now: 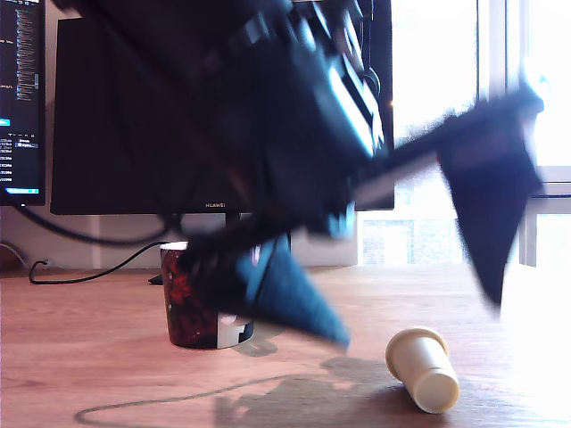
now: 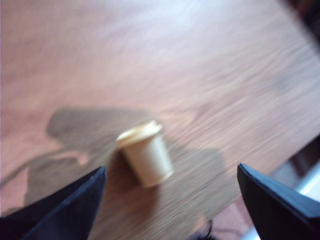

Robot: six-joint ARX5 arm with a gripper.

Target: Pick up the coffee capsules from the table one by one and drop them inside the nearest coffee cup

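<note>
A cream-white coffee capsule (image 1: 423,367) lies on its side on the wood-grain table (image 1: 80,339), at the front right of the exterior view. My gripper (image 1: 415,308) hangs open above the table, its two dark fingers spread wide, one finger (image 1: 294,299) in front of the cup and the other (image 1: 491,192) high toward the exterior view's right. The wrist view shows the capsule (image 2: 146,155) on the table (image 2: 175,65) below the gap between the fingertips (image 2: 60,205), with nothing held. The red-and-black coffee cup (image 1: 189,308) stands behind the arm, partly hidden.
A dark monitor (image 1: 134,107) stands at the back, with a second screen (image 1: 20,98) at the exterior view's left. A black cable (image 1: 89,272) runs across the back of the table. A bright window (image 1: 535,107) fills the right.
</note>
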